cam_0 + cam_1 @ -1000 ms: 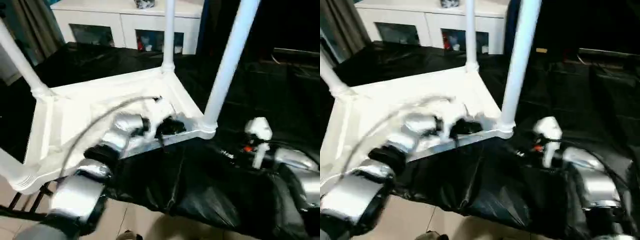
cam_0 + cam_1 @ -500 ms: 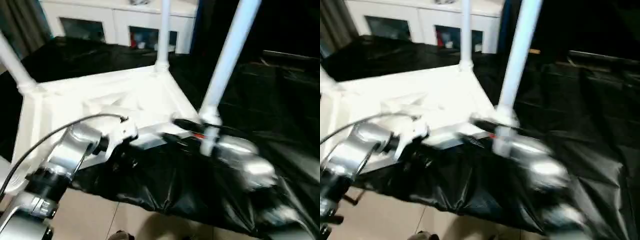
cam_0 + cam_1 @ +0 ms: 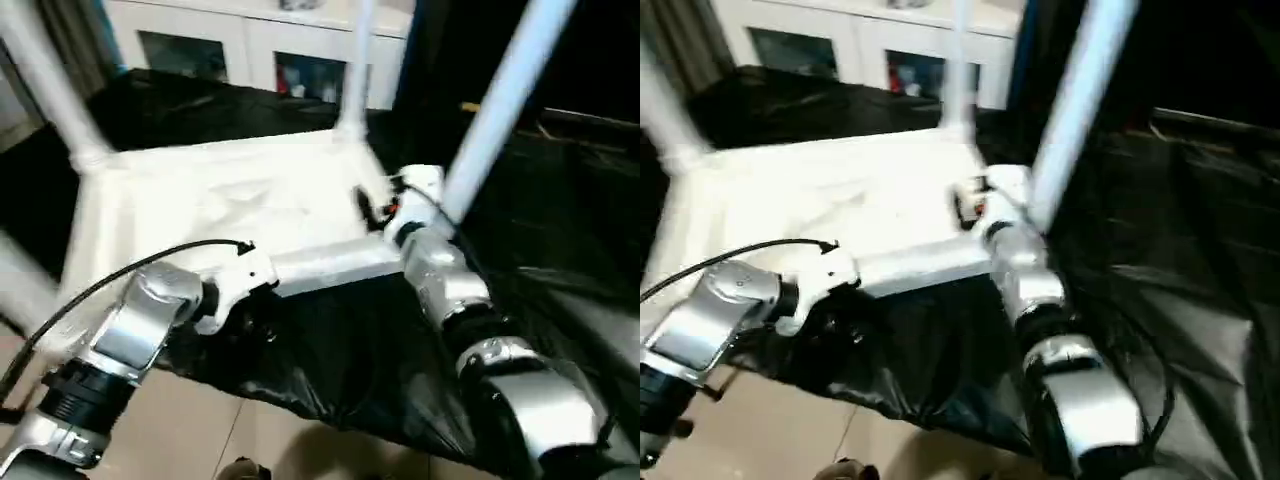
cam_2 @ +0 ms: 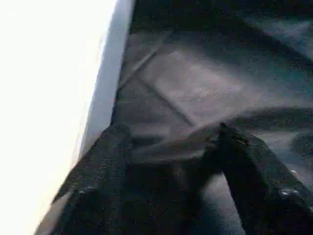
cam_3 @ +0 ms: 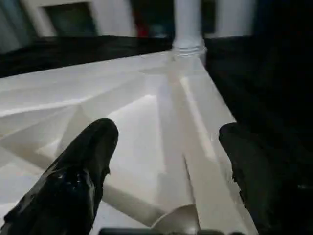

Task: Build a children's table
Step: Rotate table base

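White plastic tabletop (image 3: 220, 205), legs up, should be gripped at its near rim by both spread pincers, left (image 4: 171, 147) and right (image 5: 166, 161), before lifting.

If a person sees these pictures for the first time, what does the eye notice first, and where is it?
First comes the white tabletop, lying upside down on the black-covered work table, with its legs pointing up from the corner sockets. Next is the right gripper, open, with its fingers either side of the tabletop's right rim, near the front right leg. The left gripper is open at the near edge.
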